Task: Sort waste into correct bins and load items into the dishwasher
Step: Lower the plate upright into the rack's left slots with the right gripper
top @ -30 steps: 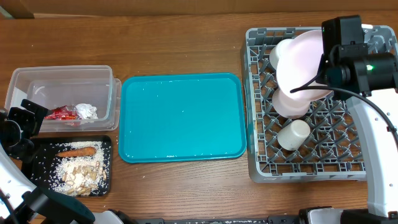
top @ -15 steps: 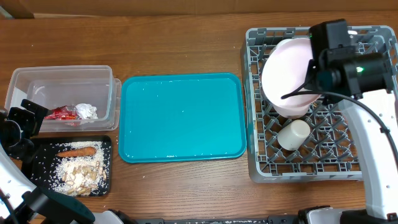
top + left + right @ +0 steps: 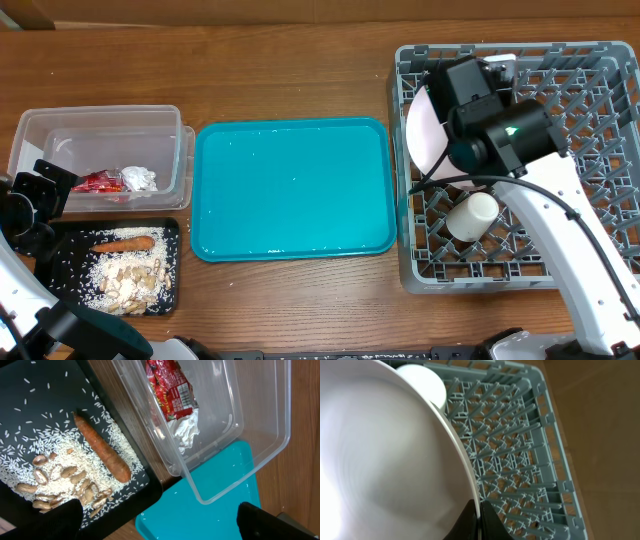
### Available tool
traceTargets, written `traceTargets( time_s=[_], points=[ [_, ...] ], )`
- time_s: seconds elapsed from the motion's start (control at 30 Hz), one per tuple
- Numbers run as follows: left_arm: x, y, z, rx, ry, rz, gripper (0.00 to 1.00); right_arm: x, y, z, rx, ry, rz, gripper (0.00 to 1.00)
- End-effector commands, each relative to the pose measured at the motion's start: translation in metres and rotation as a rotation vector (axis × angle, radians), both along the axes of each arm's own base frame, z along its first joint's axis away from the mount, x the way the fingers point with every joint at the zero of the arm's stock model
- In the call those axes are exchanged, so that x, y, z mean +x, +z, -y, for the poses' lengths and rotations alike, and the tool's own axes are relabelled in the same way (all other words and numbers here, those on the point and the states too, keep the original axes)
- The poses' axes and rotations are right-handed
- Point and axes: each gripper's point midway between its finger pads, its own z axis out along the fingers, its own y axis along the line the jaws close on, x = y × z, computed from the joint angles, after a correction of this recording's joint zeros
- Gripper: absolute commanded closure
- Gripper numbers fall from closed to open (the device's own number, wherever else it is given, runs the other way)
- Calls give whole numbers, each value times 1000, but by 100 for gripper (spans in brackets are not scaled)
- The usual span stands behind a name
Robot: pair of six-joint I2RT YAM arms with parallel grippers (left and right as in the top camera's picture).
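Most looks done: the grey plastic lattice dish rack [image 3: 500, 282] lies under the right gripper [image 3: 479, 517], the bare teal plastic tray [image 3: 290, 190] to its left. Clamped on edge in it, a pale pink round plate [image 3: 425, 135] awaits slotting beside a small white cup [image 3: 470, 215]. Left gripper [image 3: 160, 517] gapes, empty.

A teal plastic tray [image 3: 292, 188] is lying flat at the middle of a brown wooden table [image 3: 290, 70], its long sides running left to right. Its raised rim and rounded corners are showing all the way round. The tray's surface is gleaming under the light, and a few small pale specks are glinting near its near left corner. The table's grain is running across the frame. A paler tan band [image 3: 200, 12] is stretching along the table's far side; what it is cannot be told. In the left wrist view, two corners of the tray [image 3: 210, 510] are showing beside a strip of the table [image 3: 300, 475].
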Motion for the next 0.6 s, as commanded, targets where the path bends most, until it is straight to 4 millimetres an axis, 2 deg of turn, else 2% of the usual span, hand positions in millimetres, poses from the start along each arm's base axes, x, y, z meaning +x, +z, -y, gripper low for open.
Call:
traceTargets(
  time_s=[0.0, 0.23, 0.57],
  points=[
    [2, 10, -1, 27, 3, 17, 0, 1, 8, 1, -44, -15, 41, 96],
    [2, 10, -1, 27, 3, 17, 0, 4, 15, 15, -175, -58, 56, 96],
    [2, 10, -1, 27, 3, 18, 0, 2, -27, 16, -228, -75, -66, 96]
  ],
)
